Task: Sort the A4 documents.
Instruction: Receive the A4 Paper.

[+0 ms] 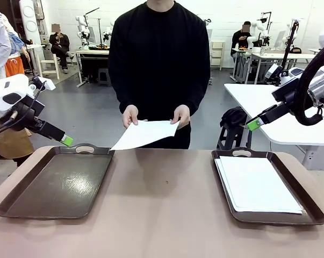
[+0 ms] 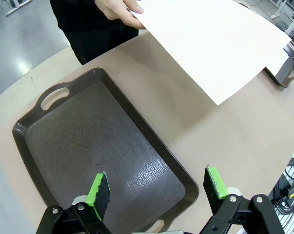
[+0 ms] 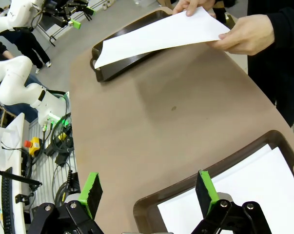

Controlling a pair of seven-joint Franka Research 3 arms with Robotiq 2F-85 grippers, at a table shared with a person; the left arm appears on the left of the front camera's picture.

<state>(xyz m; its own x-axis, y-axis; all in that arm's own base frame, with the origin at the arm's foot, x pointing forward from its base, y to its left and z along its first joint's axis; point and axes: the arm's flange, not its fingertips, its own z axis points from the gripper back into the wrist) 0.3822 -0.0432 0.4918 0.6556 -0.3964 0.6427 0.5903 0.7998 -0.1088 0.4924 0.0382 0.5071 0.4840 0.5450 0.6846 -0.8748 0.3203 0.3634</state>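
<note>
Above table | held A4 sheet: white, blank, flat

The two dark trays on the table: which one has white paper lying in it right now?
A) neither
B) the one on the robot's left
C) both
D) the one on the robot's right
D: the right tray holds a stack of white sheets, while the left tray has a bare dark bottom; one more sheet is in the person's hands above the table.
</note>
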